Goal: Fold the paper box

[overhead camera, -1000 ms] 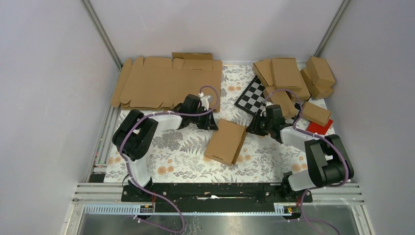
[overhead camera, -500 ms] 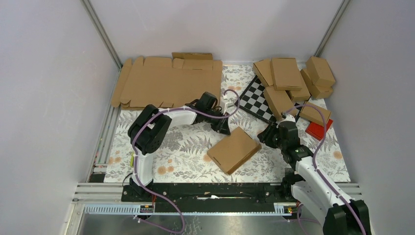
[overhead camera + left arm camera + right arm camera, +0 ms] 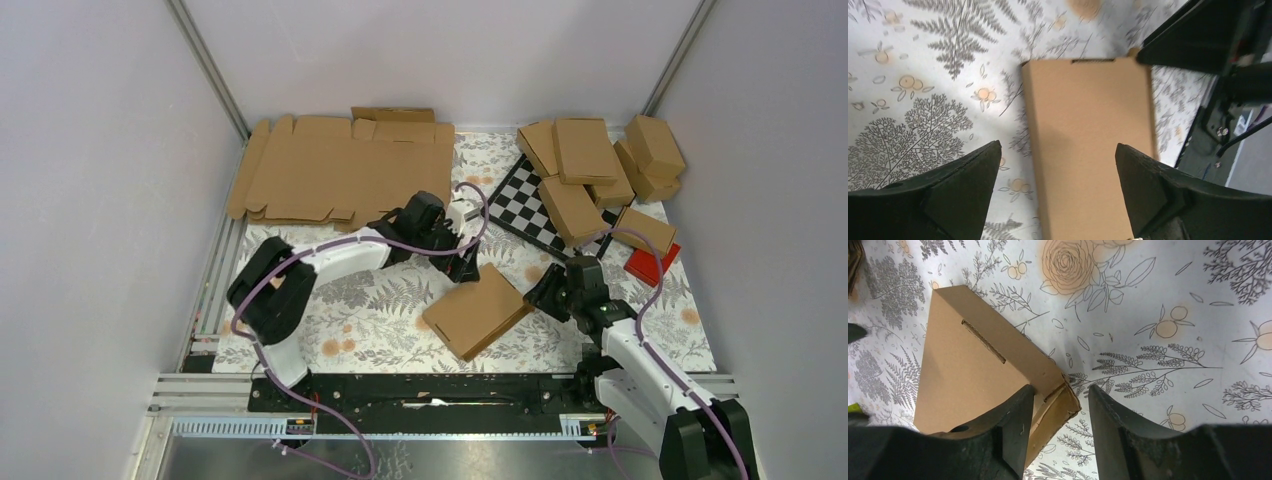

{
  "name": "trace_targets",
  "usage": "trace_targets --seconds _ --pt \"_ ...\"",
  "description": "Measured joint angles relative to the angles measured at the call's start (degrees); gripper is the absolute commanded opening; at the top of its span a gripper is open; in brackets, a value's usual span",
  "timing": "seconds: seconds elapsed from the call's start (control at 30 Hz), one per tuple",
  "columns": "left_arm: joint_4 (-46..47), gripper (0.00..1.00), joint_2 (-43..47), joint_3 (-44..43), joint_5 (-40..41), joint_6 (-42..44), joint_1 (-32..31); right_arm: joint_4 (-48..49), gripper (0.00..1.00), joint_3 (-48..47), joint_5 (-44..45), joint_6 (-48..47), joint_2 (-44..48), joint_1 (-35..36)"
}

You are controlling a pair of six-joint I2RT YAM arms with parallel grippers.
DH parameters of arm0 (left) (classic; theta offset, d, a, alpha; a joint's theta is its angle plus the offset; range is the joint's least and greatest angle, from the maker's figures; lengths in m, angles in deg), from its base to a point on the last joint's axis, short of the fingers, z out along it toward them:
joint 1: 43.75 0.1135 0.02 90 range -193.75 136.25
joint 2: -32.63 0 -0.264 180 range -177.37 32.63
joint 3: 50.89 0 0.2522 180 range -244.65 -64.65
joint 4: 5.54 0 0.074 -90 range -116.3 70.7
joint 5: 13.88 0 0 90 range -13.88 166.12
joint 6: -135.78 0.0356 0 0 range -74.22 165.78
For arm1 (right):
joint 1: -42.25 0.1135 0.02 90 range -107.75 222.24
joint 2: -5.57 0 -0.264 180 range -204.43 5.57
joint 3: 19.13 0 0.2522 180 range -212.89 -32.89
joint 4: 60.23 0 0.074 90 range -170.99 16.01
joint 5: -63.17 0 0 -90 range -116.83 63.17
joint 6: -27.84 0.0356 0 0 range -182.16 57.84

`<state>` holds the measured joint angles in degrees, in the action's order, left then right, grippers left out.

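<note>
The paper box [image 3: 478, 312] is a closed brown carton lying flat on the floral mat, turned at an angle. My left gripper [image 3: 462, 264] hovers over its far corner. In the left wrist view its jaws stand wide open [image 3: 1058, 146], with the box [image 3: 1088, 135] below and nothing pinched. My right gripper [image 3: 541, 294] is at the box's right corner. In the right wrist view it is open [image 3: 1060, 390] and straddles the corner of the box [image 3: 968, 385], where a side flap gapes a little. A gap shows between the corner and the right finger.
Flat cardboard blanks [image 3: 345, 170] lie at the back left. A pile of folded boxes [image 3: 590, 160] sits at the back right, over a chequered board [image 3: 528, 200]. A red block [image 3: 652, 266] lies by the right arm. Grey walls close in the mat.
My left gripper has opened wide and let go of the box. The box turned and now rests flat. My right arm swung forward to the box's right corner, its jaws widening.
</note>
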<state>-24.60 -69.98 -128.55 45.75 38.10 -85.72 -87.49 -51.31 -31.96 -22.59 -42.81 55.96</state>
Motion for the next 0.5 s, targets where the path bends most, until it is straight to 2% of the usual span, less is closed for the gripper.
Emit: trace_targets --seconds 0.1,0.23,0.37,0.5 --pt "0.81 0.92 5.01 0.63 5.01 -3.23 -2.29 0.42 0.62 0.79 -1.99 0.37 -0.48 0.00" --pt "0.79 0.89 14.10 6.62 11.91 -10.71 -2.32 1.29 0.80 0.81 -3.80 0.11 -2.54 0.00" --pt "-1.01 0.87 26.36 16.83 16.65 -19.43 -2.93 1.92 0.83 0.42 -2.95 -0.59 -2.32 0.00" --pt "-2.91 0.88 35.26 25.49 19.02 -28.48 -10.34 1.16 0.83 -2.34 -0.52 -3.80 -3.34 0.00"
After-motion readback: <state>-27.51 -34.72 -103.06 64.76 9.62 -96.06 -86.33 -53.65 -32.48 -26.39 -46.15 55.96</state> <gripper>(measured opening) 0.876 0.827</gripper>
